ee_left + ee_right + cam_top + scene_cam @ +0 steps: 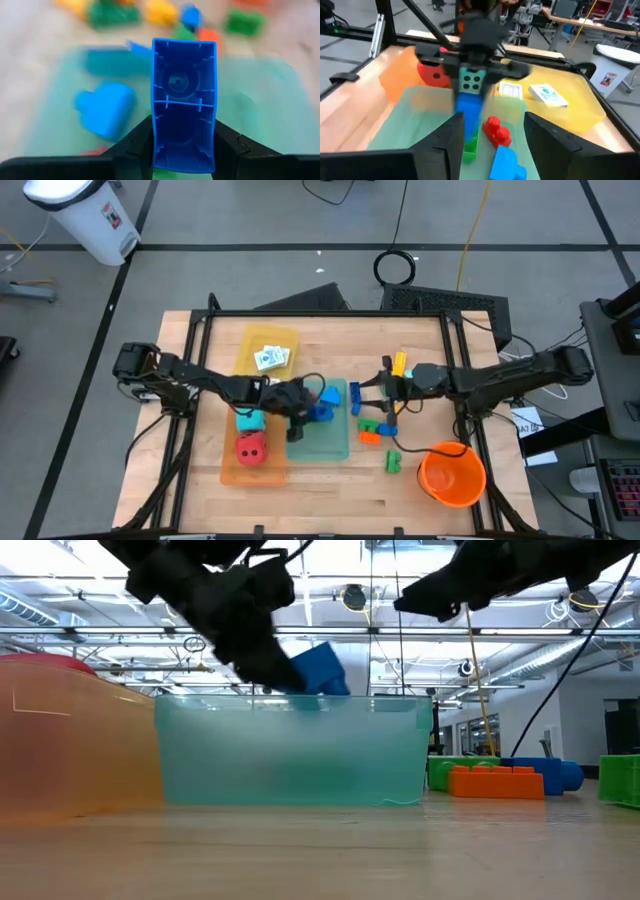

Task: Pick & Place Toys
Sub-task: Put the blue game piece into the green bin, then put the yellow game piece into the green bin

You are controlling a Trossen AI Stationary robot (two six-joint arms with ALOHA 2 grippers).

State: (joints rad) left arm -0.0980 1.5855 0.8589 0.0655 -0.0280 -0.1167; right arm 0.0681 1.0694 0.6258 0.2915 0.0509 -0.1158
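My left gripper (183,150): clamped on blue brick (183,102), above teal tray (300,755) | My right gripper (492,132): fingers apart, empty, beside tray.

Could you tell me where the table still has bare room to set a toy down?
Bare wood runs along the table's near edge, between the translucent orange tray and the big orange bucket. It is crowded around the translucent teal tray and the loose bricks.

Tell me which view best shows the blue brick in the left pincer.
Left wrist view: blue brick stands large mid-frame, clamped in the left pincer. Low view shows one corner above the teal tray; high and right wrist views show it partly hidden.
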